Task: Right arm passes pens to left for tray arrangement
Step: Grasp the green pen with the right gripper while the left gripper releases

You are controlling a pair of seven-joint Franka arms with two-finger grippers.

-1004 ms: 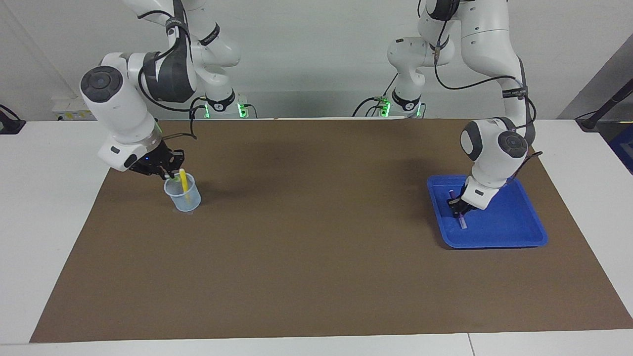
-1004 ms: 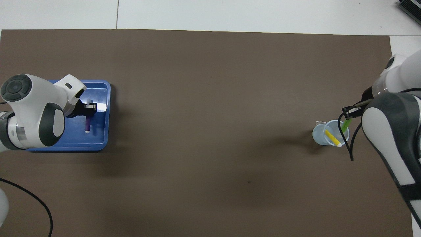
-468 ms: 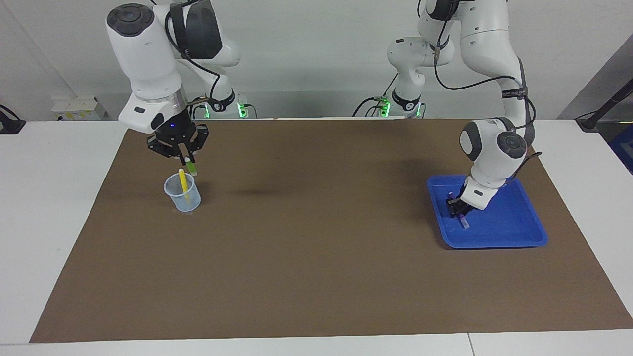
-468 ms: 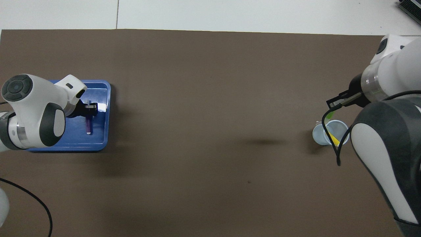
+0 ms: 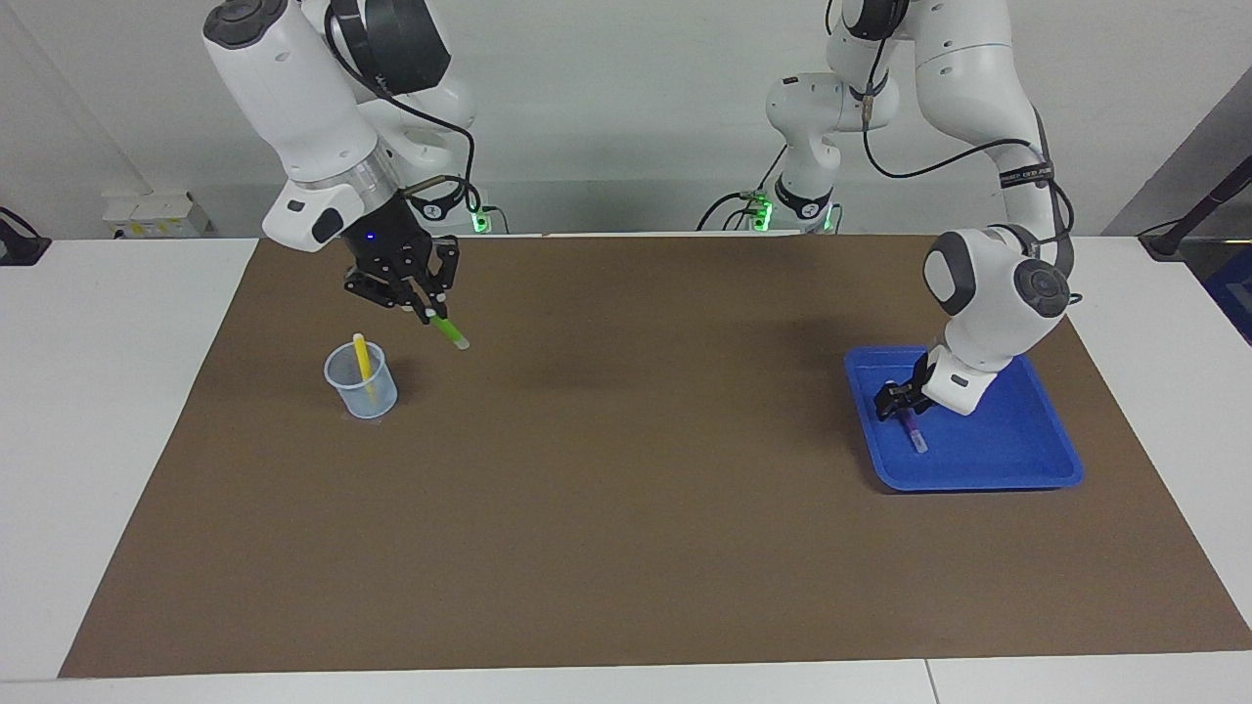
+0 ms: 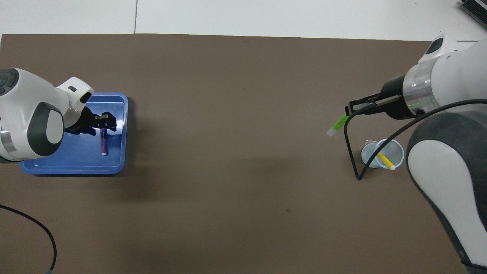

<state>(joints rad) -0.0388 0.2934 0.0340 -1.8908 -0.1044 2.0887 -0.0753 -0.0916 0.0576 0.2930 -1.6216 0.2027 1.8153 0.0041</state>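
My right gripper (image 5: pixel 426 310) (image 6: pixel 348 110) is up in the air over the brown mat beside the cup, shut on the top of the bright green pen (image 5: pixel 449 331) (image 6: pixel 337 124), which hangs slanted with its pale end down. The yellow pen (image 5: pixel 361 355) (image 6: pixel 384 160) leans in the translucent cup (image 5: pixel 362 388) (image 6: pixel 381 153). At the left arm's end, the purple pen (image 5: pixel 914 431) (image 6: pixel 103 140) lies flat in the blue tray (image 5: pixel 1012 435) (image 6: pixel 76 160). My left gripper (image 5: pixel 896 398) (image 6: pixel 105 118) hovers just above that pen's upper end, open and holding nothing.
A brown mat (image 5: pixel 626 489) covers most of the white table. A black cable (image 6: pixel 352 152) loops down from the right wrist beside the cup. Another cable (image 6: pixel 42 232) hangs in the air along the left arm.
My right gripper pulled the green pen out of the cup, rose and swung toward the table's middle. My left gripper opened, let go of the purple pen and lifted slightly.
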